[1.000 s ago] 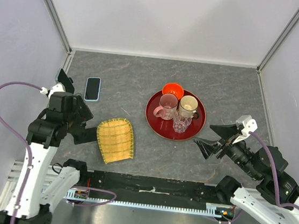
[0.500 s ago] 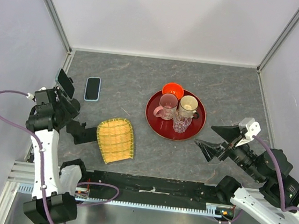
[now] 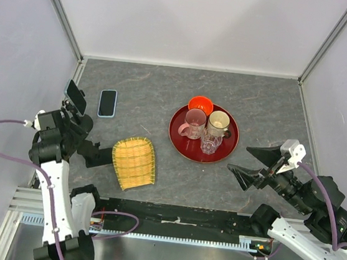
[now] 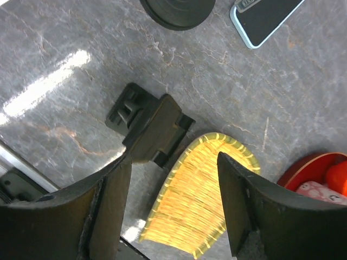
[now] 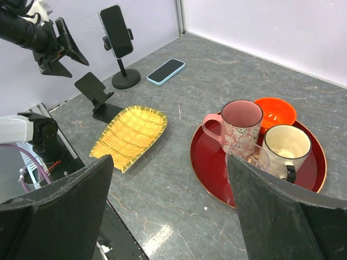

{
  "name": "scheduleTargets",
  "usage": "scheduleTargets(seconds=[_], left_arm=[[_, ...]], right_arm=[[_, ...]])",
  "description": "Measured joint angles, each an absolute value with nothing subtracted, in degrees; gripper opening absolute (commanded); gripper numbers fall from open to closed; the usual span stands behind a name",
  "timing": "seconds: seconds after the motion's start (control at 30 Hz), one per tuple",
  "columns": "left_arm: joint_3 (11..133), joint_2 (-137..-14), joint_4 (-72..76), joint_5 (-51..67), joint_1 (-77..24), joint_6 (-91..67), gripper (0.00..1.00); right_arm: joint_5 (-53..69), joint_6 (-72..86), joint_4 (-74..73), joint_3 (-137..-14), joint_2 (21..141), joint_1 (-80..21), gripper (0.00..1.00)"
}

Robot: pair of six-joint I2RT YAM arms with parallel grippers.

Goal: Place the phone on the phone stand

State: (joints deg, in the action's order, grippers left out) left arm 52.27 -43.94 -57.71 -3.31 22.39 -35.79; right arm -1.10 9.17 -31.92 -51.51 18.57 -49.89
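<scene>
The phone (image 3: 107,102), dark with a pale blue case, lies flat on the table at the far left; it also shows in the wrist views (image 5: 166,71) (image 4: 265,19). A small black folding phone stand (image 3: 95,154) (image 5: 96,93) (image 4: 149,127) sits nearer, left of the basket, with nothing on it. My left gripper (image 3: 81,127) (image 4: 173,211) hangs open above this stand and the basket's edge, holding nothing. My right gripper (image 3: 254,164) (image 5: 168,211) is open and empty at the near right, well away from the phone.
A tall round-based holder (image 5: 126,81) with a second phone (image 3: 75,97) clamped upright stands by the left wall. A yellow woven basket (image 3: 134,162) lies beside the small stand. The red tray (image 3: 184,145) carries a pink mug, a cream mug, a glass and an orange bowl.
My left arm has drawn back toward the left wall and come down, and its jaws have narrowed somewhat. The right arm slipped slightly toward the near edge. The phone has not moved.
</scene>
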Motion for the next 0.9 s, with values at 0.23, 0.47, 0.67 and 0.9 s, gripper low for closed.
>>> scheduleTargets(seconds=[0.23, 0.47, 0.67, 0.9], left_arm=[[55.4, -39.6, -63.6, -4.5, 22.4, -44.9, 0.98], [57.7, -47.0, -70.8, -5.9, 21.8, -57.0, 0.99], [59.8, -49.4, -76.3, -9.1, 20.7, -68.2, 1.00], [61.6, -61.1, -76.8, -12.0, 10.9, -84.5, 0.99]], right_arm=[[-1.1, 9.1, -31.9, -51.6, 18.6, -50.2, 0.93], [-1.3, 9.1, -31.9, -51.6, 18.6, -50.2, 0.93], [-1.7, 8.9, -31.9, -51.6, 17.9, -50.5, 0.93], [-2.7, 8.7, -31.9, -51.6, 17.1, -50.8, 0.93]])
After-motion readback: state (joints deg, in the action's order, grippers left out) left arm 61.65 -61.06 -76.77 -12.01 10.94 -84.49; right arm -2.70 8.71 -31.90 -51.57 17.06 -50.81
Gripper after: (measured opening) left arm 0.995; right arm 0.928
